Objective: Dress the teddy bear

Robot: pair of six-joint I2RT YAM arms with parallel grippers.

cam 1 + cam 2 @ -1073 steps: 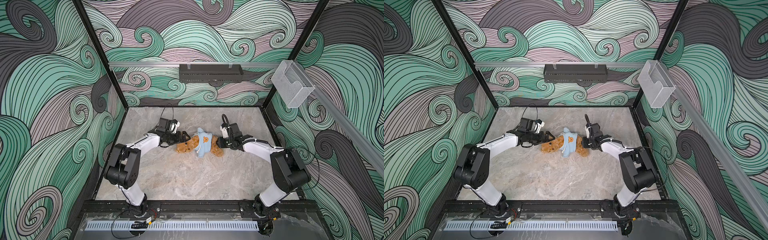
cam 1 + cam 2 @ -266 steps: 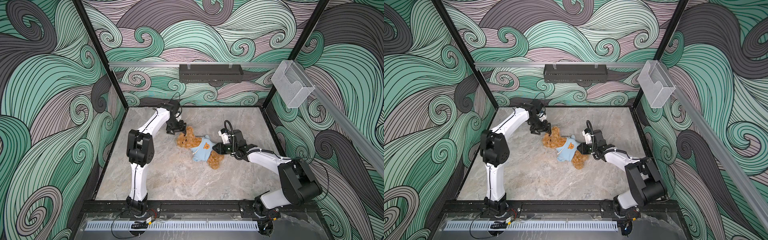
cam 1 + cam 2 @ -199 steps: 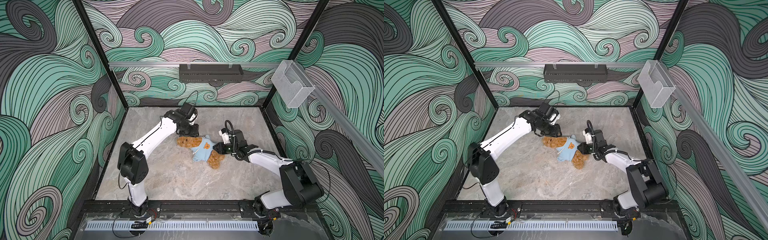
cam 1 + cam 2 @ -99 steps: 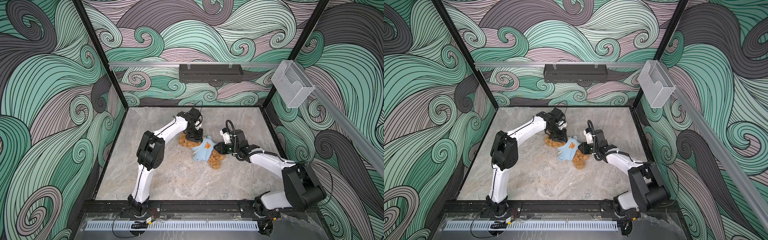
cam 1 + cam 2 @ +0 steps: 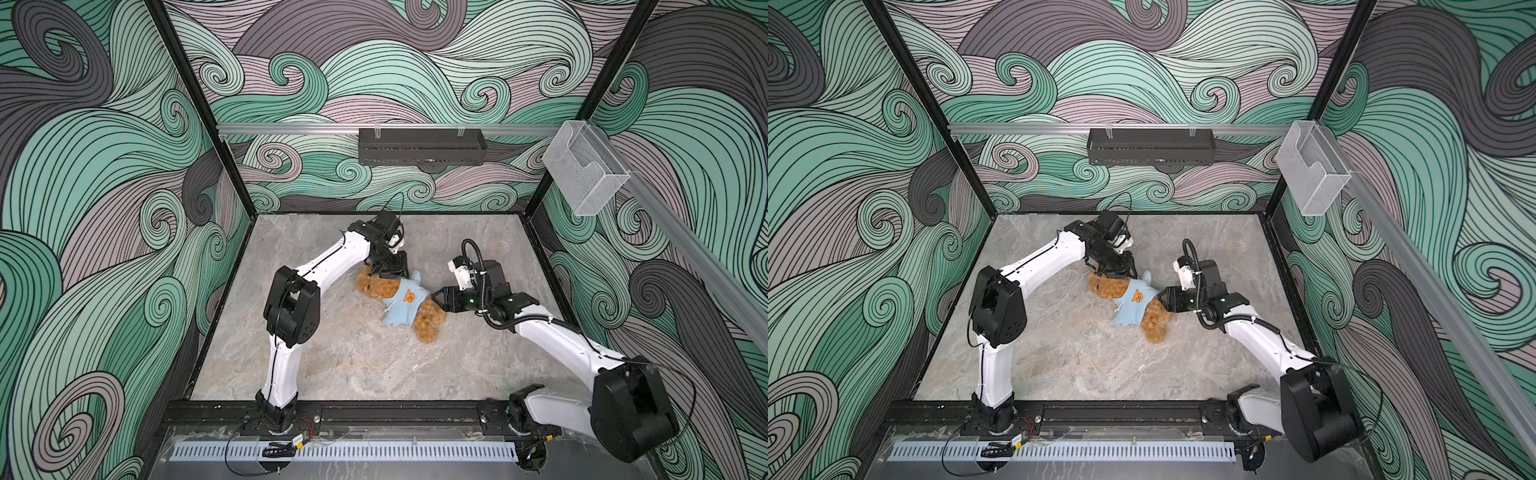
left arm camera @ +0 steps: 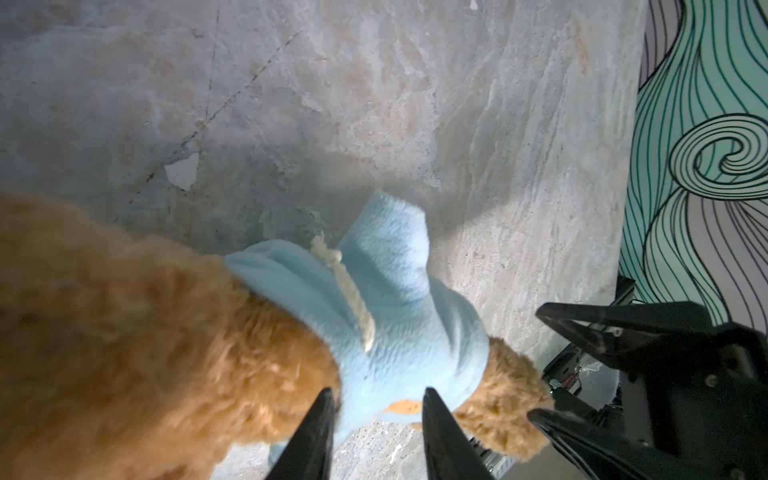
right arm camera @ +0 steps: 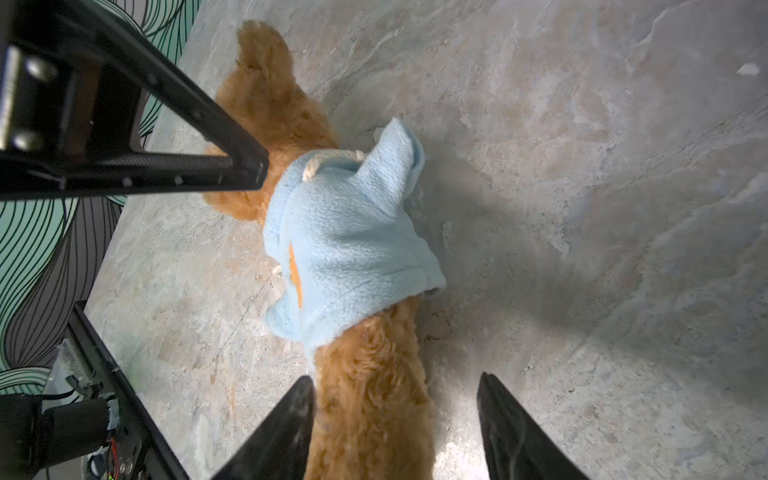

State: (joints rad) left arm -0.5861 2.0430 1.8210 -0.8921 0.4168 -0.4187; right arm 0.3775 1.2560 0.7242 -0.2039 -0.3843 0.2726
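Note:
The teddy bear (image 5: pixel 376 287) (image 5: pixel 1109 287) lies on its back in mid-table, head to the left, golden-brown and shaggy. A light-blue hooded garment (image 5: pixel 409 305) (image 5: pixel 1133 309) with an orange bear patch covers its torso; the hood lies flat behind the neck (image 6: pixel 390 232). My left gripper (image 5: pixel 392 274) (image 6: pixel 378 392) hovers over the neck and garment collar, jaws part open with nothing pinched between them. My right gripper (image 5: pixel 436 299) (image 7: pixel 395 378) stands open around one bear leg (image 7: pixel 370 407); the fur brushes one finger, with a gap at the other.
The marble table (image 5: pixel 353 365) is walled on three sides by patterned panels. A black tray (image 5: pixel 422 145) hangs on the back rail. A white wire-mesh box (image 5: pixel 582 170) is mounted at the right rail. A black frame bar (image 5: pixel 374 409) runs along the front edge.
My left arm has swung in from the left to above the bear's head and neck. My right gripper has opened wide at the bear's leg. The bear has turned, its legs now nearer the front.

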